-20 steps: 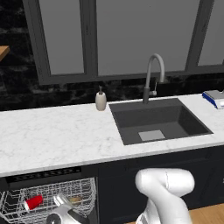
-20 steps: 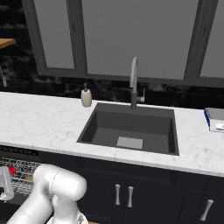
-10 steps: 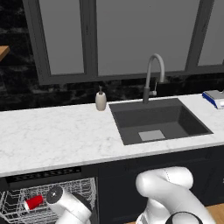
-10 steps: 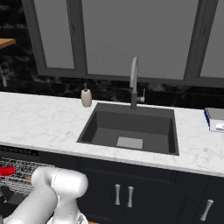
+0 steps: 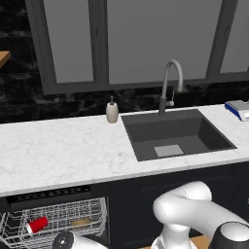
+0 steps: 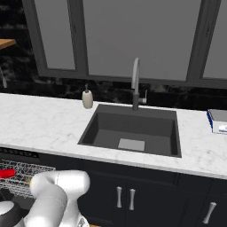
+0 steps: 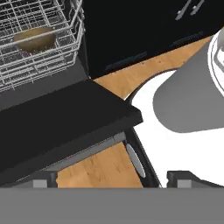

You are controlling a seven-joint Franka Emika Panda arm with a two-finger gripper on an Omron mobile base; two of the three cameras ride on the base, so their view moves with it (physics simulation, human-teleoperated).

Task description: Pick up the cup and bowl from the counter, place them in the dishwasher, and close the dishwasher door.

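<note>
The counter (image 5: 63,151) is bare of both dishes; they already lie in the dishwasher (image 5: 53,221) below it. The door (image 7: 57,127) hangs open, a flat dark panel lying about level, with its free edge running across the hand view from lower left toward the corner at upper right. The silver handle (image 7: 94,148) shows under that edge as a long bar parallel to it. So the door's long axis lies crosswise to the gripper (image 7: 113,179), and the panel sits just ahead of and above the fingertips (image 7: 183,177), nearer the left one. The jaws stand wide and hold nothing. Closing, I judge, turns on getting under that edge and lifting it up and away toward the rack.

The rack (image 5: 73,219) is pulled out over the door. The bowl (image 7: 35,39) rests in it, and the cup (image 5: 37,225) lies on its side nearby.
</note>
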